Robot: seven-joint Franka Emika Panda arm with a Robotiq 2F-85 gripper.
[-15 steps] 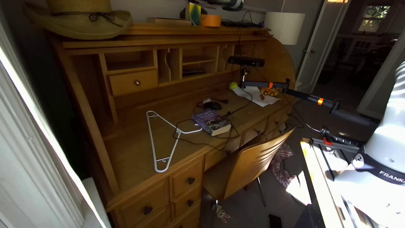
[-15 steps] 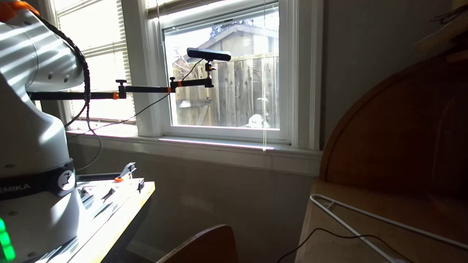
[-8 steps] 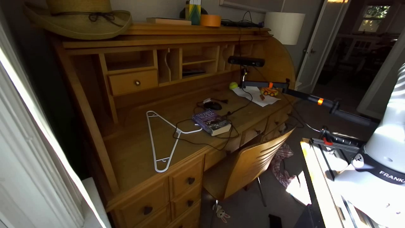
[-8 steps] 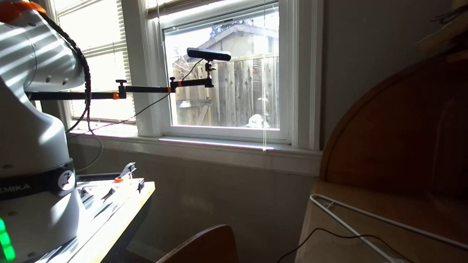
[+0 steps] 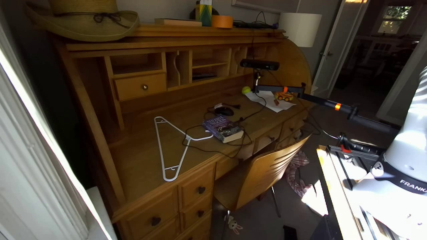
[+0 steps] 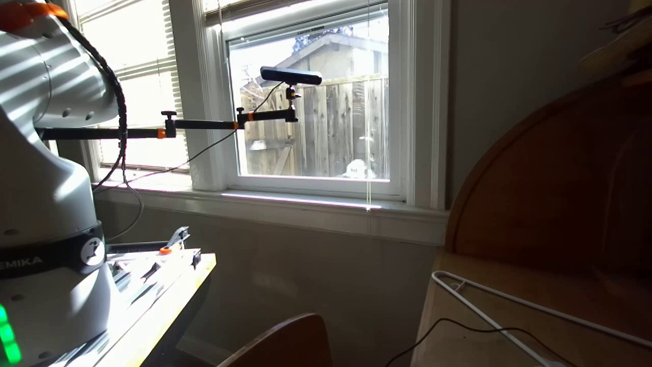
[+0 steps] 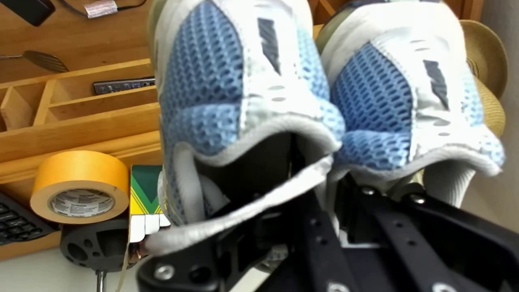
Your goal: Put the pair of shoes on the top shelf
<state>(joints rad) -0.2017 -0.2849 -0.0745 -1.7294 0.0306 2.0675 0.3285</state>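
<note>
In the wrist view, two pale blue-grey and white sneakers hang side by side, a left-hand shoe (image 7: 211, 73) and a right-hand shoe (image 7: 373, 101), heels nearest the camera. My gripper (image 7: 320, 174) has one finger reaching into each shoe's opening and is shut on their adjoining sides. The fingertips are partly hidden by the shoes. The top shelf (image 5: 257, 32) is the hutch's uppermost board in an exterior view; part shows in the wrist view (image 7: 40, 245). The shoes appear in front of it there, but their height above it is unclear. Shoes and gripper are out of both exterior views.
On the top shelf are a straw hat (image 5: 90, 25), a pale book (image 5: 180, 22), a green-yellow box (image 5: 205, 13), orange tape (image 5: 222, 21) and black cables (image 5: 252, 25). A lamp shade (image 5: 300, 30) stands at its end. A camera arm (image 5: 320, 100) crosses the desk.
A dark and white shape at the top edge above the shelf a second ago is out of view now. The arm's upper links have shifted slightly. The desk items have not moved.
</note>
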